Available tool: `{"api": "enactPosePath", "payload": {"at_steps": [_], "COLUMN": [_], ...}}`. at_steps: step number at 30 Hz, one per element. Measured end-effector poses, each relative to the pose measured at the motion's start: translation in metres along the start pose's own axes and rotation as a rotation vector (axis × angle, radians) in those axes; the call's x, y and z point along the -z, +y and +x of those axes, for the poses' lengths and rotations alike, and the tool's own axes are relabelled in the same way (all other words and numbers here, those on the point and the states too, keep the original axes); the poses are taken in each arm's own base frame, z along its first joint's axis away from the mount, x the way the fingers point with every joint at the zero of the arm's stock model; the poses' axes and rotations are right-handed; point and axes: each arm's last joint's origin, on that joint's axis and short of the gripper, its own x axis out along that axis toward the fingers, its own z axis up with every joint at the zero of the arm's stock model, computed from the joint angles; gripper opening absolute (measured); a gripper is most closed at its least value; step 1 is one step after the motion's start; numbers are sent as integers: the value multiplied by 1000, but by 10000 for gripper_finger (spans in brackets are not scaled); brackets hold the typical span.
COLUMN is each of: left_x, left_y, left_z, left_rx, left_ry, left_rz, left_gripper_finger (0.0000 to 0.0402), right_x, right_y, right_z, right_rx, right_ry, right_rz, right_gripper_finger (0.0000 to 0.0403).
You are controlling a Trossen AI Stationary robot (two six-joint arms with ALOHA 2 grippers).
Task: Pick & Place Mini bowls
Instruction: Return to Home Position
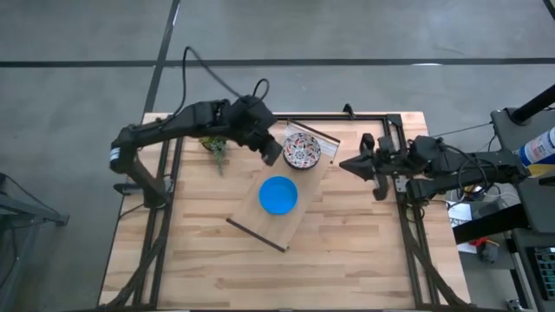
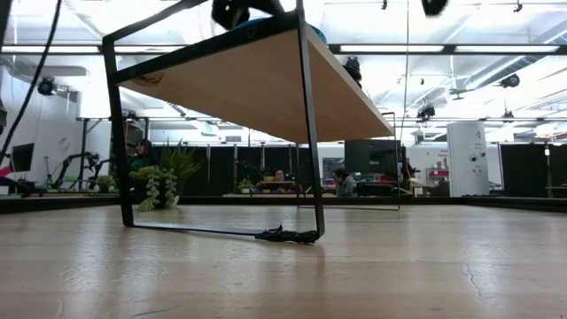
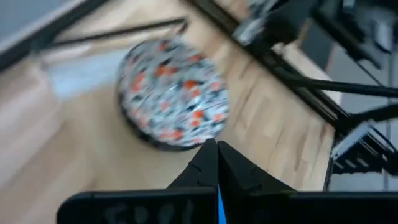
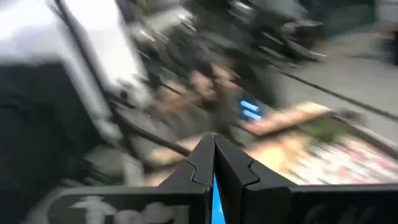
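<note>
Left gripper (image 1: 271, 152) sits just beside the left rim of the patterned bowl (image 1: 302, 151). Its wrist view shows the fingers (image 3: 205, 163) pressed tip to tip with nothing between them, so it is closed and empty. From above it looks close to the rim, but contact can't be confirmed.

Right gripper (image 1: 357, 164) is at the right side of the table (image 1: 347, 260), pointing toward the bowls and apart from both. Its wrist view is badly smeared, but the fingers (image 4: 229, 163) meet at the tip and carry nothing.

Bowls: the patterned bowl is on the upper end of the angled board (image 1: 260, 227), and the blue bowl (image 1: 278, 195) is lower on the same board, near it but not touching. The top-down view doesn't show how many are nested in each spot.

Surroundings:
- The plant (image 1: 217, 152) is on the table left of the board, directly under the left arm's forearm.
- The black frame (image 1: 373, 116) runs along the far table edge and down the right side, and the right gripper sits inside that corner.
- A cable (image 1: 208, 69) loops off the left arm past the table's far edge.
- At table level the board's underside (image 2: 257, 89) tilts on a thin black leg (image 2: 310, 133), with the plant (image 2: 159, 186) behind it.
- People (image 2: 341, 182) are seated in the room beyond.
</note>
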Motion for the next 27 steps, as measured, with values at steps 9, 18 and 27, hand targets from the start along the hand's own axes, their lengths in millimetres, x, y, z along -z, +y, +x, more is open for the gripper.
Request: {"api": "enactPosePath", "payload": {"at_steps": [9,18,27], "left_x": [52,143,210], "left_y": [2,56,101], "left_z": [-15,-27,-25], "left_rx": [199,258,386], "left_ry": [-224,-251,-453], "left_rz": [140,139,143], "left_gripper_finger": [0,0,0], "right_x": [20,35,57], "right_y": [-13,-18,-27], "right_z": [-10,-17,-13], "right_rx": [230,255,212], "right_ry": [190,371,305], "right_rz": [-27,-150,-226], "right_gripper_finger": [8,8,8]}}
